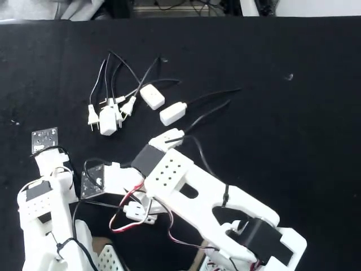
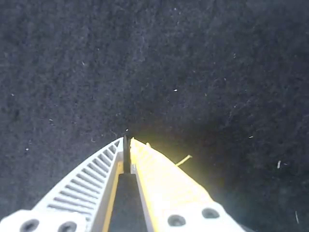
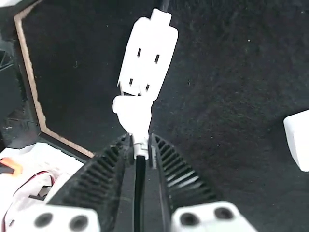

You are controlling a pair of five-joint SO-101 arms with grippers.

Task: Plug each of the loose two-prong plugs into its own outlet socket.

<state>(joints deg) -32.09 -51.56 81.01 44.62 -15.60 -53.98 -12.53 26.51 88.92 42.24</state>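
Black cloth tabletop (image 1: 293, 141), its far edge running along the back with cables and pale clutter beyond. Bare cloth covers the whole right side and the far strip. Left-centre is the crowded part. The near edge is taken up by both arm bases and a loop of red and white wiring (image 1: 132, 217).

Loose plugs (image 1: 107, 120): white, bunched at far left, black cords fanning off toward the far side. Just right of them is the far outlet block (image 1: 152, 96), then the middle outlet block (image 1: 173, 113) close beside it. Each is on its own black cord, the middle one's running right, the far one's off to the back left.

Right arm (image 1: 192, 186): comes from the near right corner, stretched low and diagonal toward left-centre. Its wrist points at the near outlet block (image 3: 147, 53), which lies nearer than the other three. Jaws are narrow, pinched on the neck of a white plug (image 3: 131, 111) where the cord leaves it. The plug body sits end-on against the block's face just short of the nearer pair of slots, and both pairs are uncovered. Can't tell whether the prongs are fully in. A brown board edge (image 3: 29, 72) runs alongside, apart from the block.

Left arm (image 1: 42, 197): near left corner, folded close over its base, with a small square marker plate (image 1: 45, 138) just beyond it. Its jaws face bare cloth, closed to a hairline, nothing between them.
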